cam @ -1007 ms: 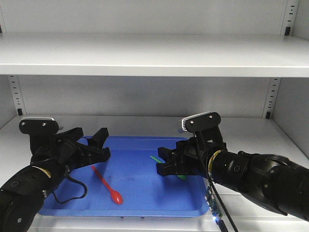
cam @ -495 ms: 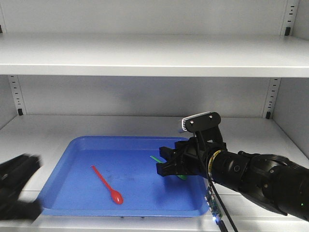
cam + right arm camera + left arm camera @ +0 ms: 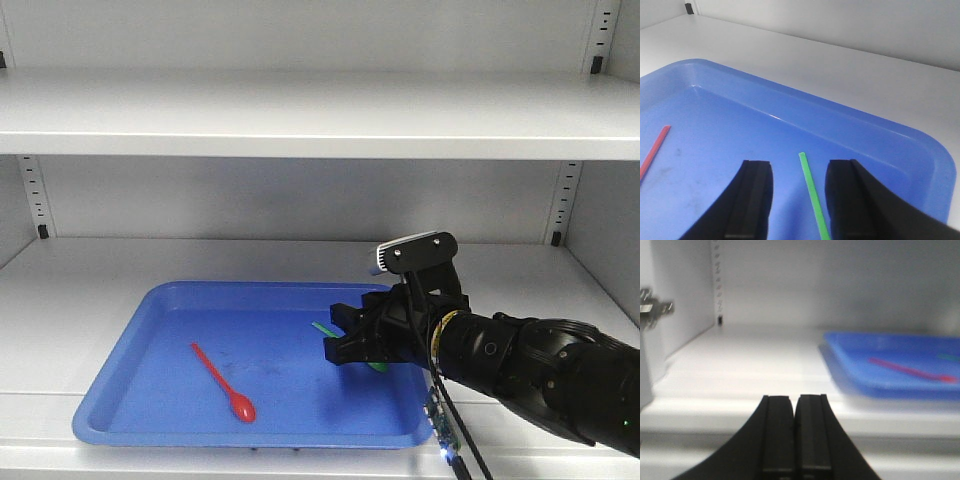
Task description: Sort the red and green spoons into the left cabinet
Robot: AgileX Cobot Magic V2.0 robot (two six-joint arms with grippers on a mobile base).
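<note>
Step done: placing of green spoon (image 3: 812, 192).

Right gripper (image 3: 797, 200) low over blue tray (image 3: 130, 345) on cabinet shelf (image 3: 90, 265), jaws apart, straddling handle, no contact visible.

Red spoon (image 3: 222, 382) lies at tray's 8 o'clock.

Left gripper (image 3: 795, 435) pressed together, empty, off tray's 9 o'clock edge.

Next: back away from tray, leaving green spoon there.

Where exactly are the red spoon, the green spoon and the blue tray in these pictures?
red spoon (image 3: 222, 383): front view, middle of its handle.
green spoon (image 3: 811, 192): right wrist view, on the handle, between the open fingers of the tool.
blue tray (image 3: 150, 300): front view, its back left rim.
</note>
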